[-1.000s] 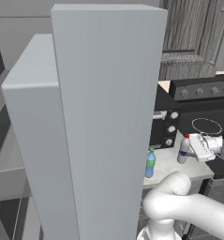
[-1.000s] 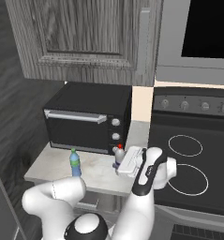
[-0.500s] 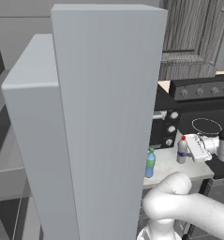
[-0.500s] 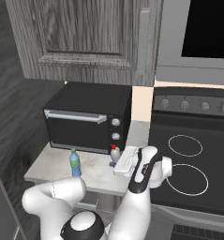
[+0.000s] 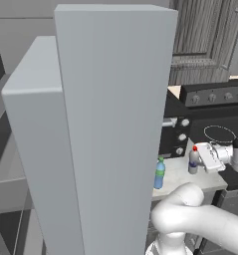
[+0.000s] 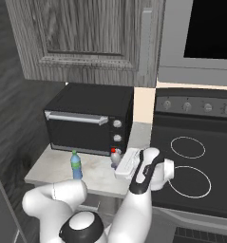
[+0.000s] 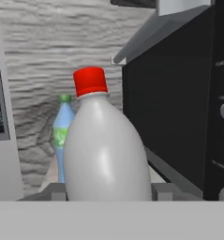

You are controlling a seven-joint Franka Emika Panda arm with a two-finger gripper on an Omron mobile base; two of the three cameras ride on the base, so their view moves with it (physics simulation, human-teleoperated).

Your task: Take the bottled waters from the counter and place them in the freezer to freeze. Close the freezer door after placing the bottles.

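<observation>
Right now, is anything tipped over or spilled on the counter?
No, nothing stands out. The red-capped bottle and the blue bottle both stand upright with their caps on, on the counter by the black toaster oven, and no spill shows.

From the left base view you look forward and down past tall grey fridge panels [image 5: 110, 124] toward the counter [image 5: 178, 174] at four o'clock. The right base view faces that counter [image 6: 53, 166] from the other side. Your hand view sits close, level with the red-capped bottle [image 7: 104, 150].
</observation>
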